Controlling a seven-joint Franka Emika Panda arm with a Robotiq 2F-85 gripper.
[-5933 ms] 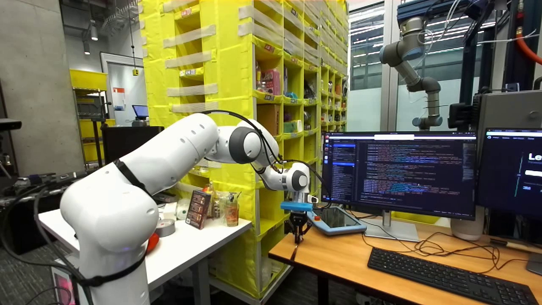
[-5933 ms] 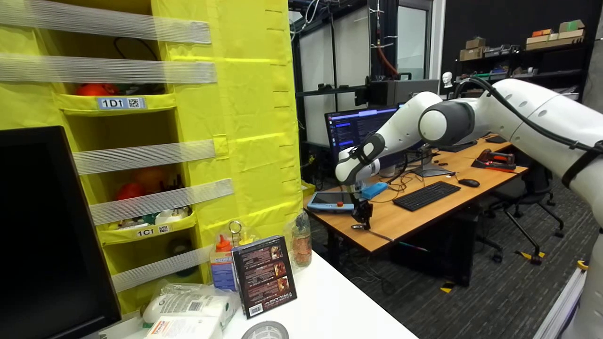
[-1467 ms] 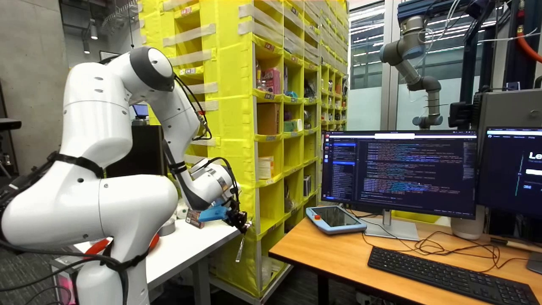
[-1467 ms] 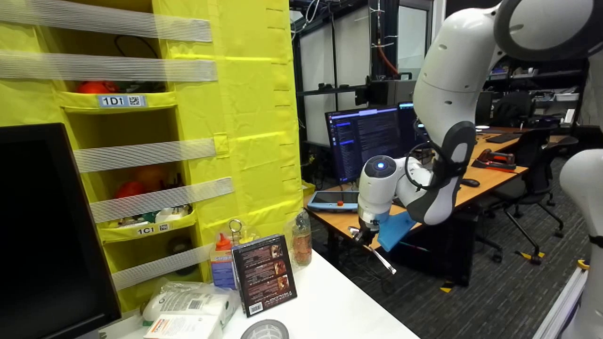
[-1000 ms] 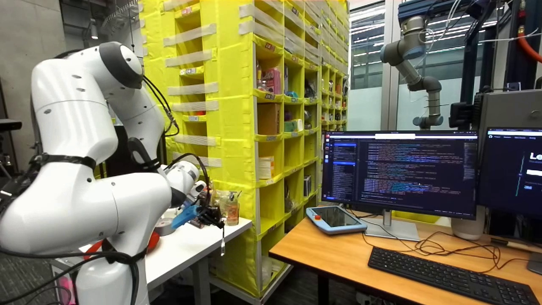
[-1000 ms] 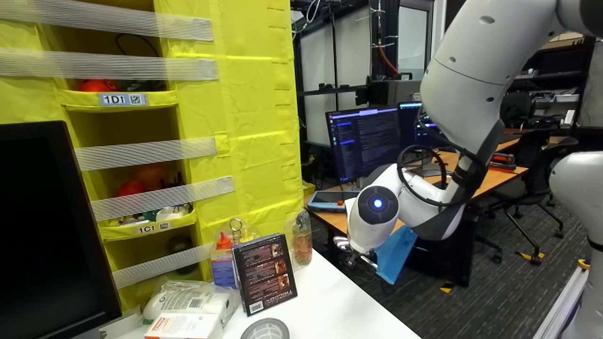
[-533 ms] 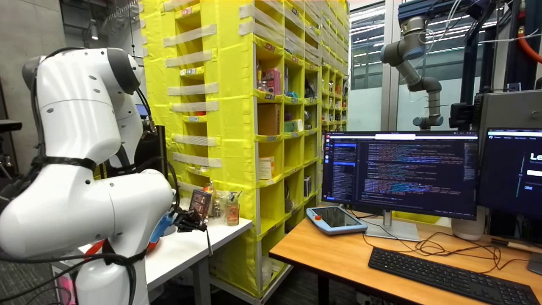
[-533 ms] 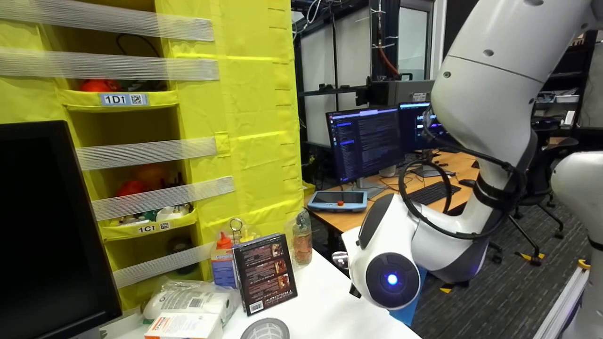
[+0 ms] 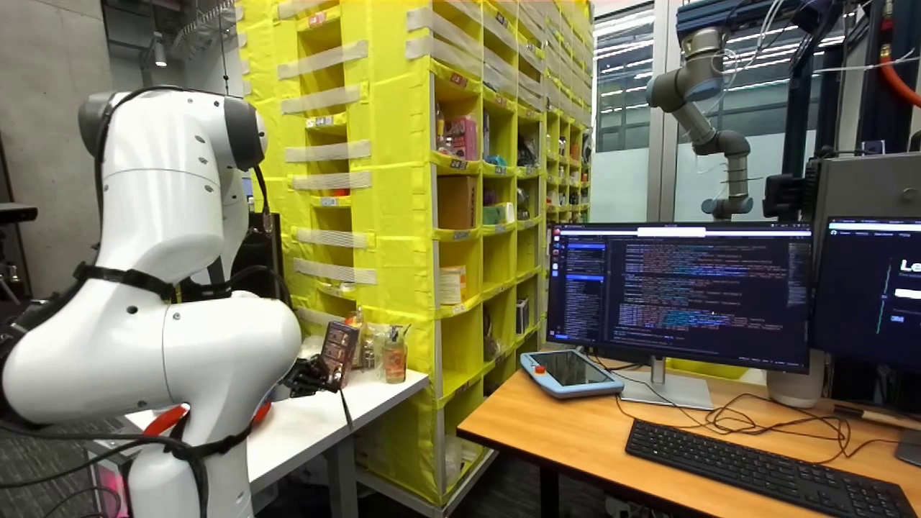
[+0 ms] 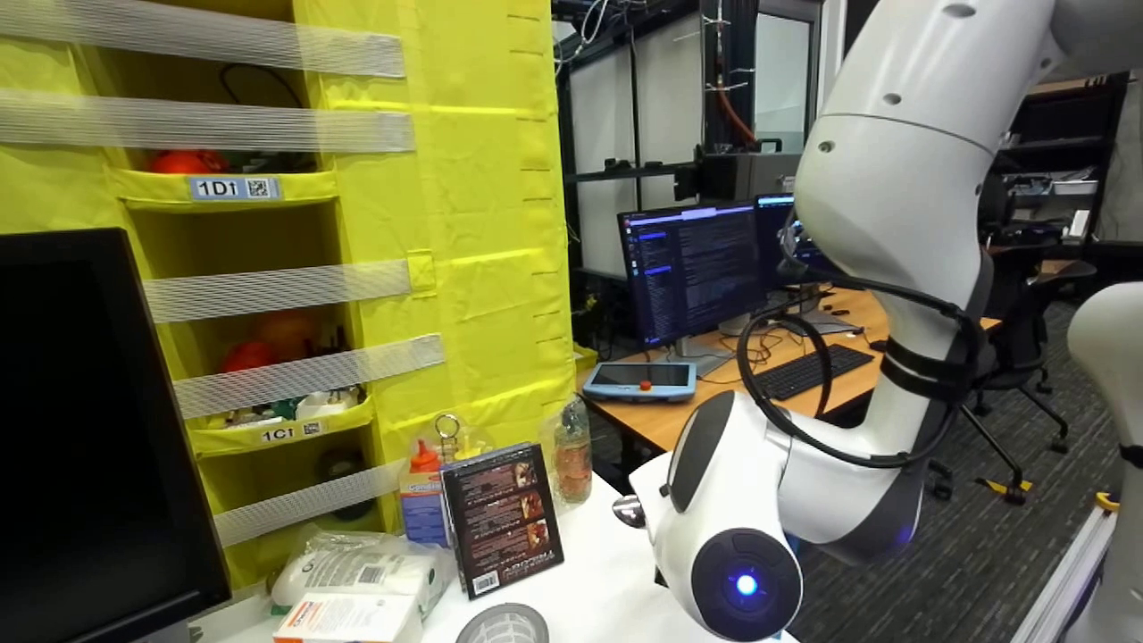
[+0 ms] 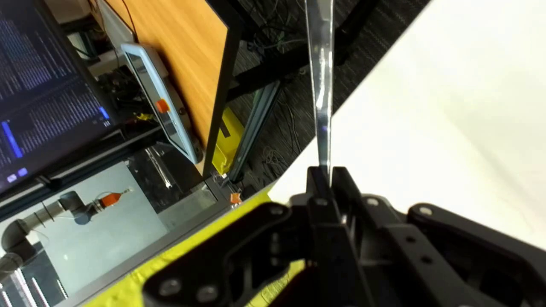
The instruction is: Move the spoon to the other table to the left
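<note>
The spoon is in my gripper (image 11: pixel 330 177), whose fingers are shut on it. Its silver handle (image 11: pixel 320 76) runs up and away from the fingertips in the wrist view. In an exterior view its shiny bowl (image 10: pixel 629 511) sticks out beside the wrist, while the gripper itself is hidden behind the arm there. Below lies the other table (image 9: pixel 306 428), white and flat-topped. The gripper is above that table near its edge facing the wooden desk, and the handle (image 9: pixel 347 410) slants down across this edge in the picture. How high the spoon is above the surface, I cannot tell.
On the white table stand a dark disc case (image 10: pixel 502 522), a wrapped bottle (image 10: pixel 572 455), a bagged white item (image 10: pixel 357 572) and a grey tape roll (image 10: pixel 504 625). The tall yellow shelf (image 9: pixel 396 252) rises behind. The wooden desk (image 9: pixel 518 424) is across a gap.
The gripper has carried the spoon from the wooden desk over to the white table. In the last second it moved further left and inward, with the arm folding back; the grip stayed the same.
</note>
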